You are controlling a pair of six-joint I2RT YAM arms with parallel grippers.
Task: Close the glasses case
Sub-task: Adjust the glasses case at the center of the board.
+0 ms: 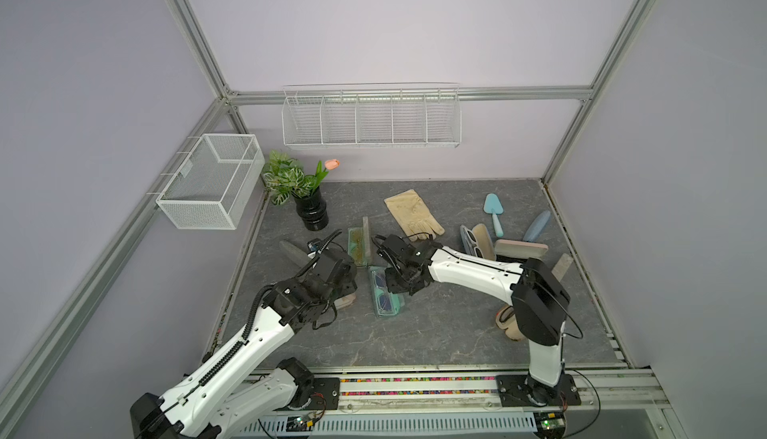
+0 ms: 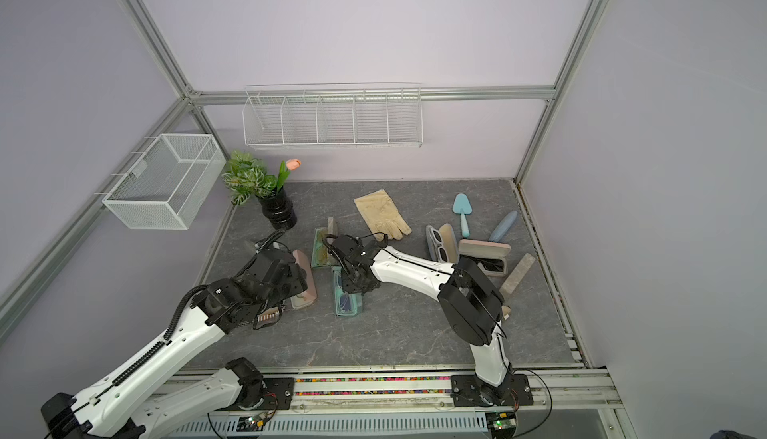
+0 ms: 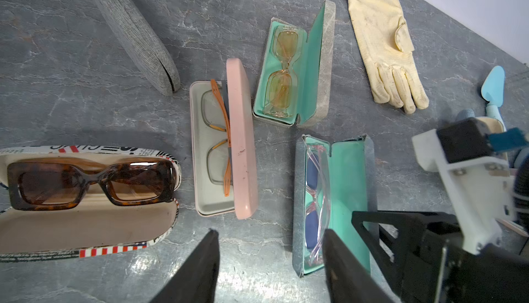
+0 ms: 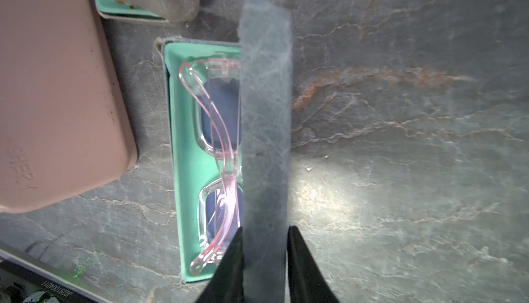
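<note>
As lid [image 4: 264, 115] stands, right end effector [image 4: 264, 258] grips it.

Mint-lined grey case [image 3: 347, 172], pink-framed blue glasses [image 3: 312, 169], pink case [image 3: 242, 138], cream glove [image 3: 386, 49], grey marbled table [image 3: 86, 109]

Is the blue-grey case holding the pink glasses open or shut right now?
Open. The case has its lid raised, leaving the pink glasses exposed; the right gripper pinches the lid's edge.
</note>
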